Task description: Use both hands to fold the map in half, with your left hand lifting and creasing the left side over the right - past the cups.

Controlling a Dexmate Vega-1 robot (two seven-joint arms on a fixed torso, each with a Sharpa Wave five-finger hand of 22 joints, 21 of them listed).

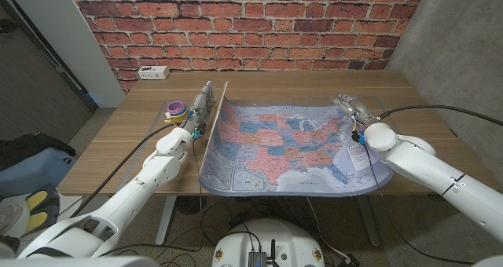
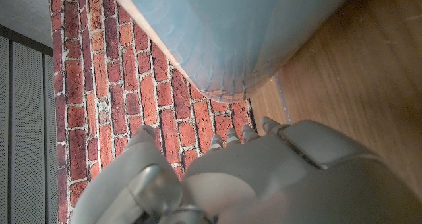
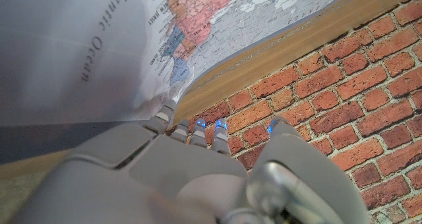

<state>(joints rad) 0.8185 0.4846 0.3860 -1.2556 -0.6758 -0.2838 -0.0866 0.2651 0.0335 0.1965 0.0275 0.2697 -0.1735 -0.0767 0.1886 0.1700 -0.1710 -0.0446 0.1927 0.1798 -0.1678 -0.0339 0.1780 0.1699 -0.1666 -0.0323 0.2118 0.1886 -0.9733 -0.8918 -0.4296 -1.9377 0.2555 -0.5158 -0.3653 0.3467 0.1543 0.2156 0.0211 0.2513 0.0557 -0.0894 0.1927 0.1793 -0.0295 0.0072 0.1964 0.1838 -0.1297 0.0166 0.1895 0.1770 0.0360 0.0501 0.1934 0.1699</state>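
A printed map of the United States lies on the wooden table. Its left side stands upright, pale back turned outward. My left hand is up against that raised side with fingers reaching along it, open and not gripping it. Stacked coloured cups stand just left of that hand. My right hand sits at the map's curled right edge, fingers stretched out and apart, one fingertip touching the paper.
A white power strip lies at the table's back left corner. A red brick wall stands behind the table. Black cables trail from both arms. The map's near edge hangs slightly over the table's front edge.
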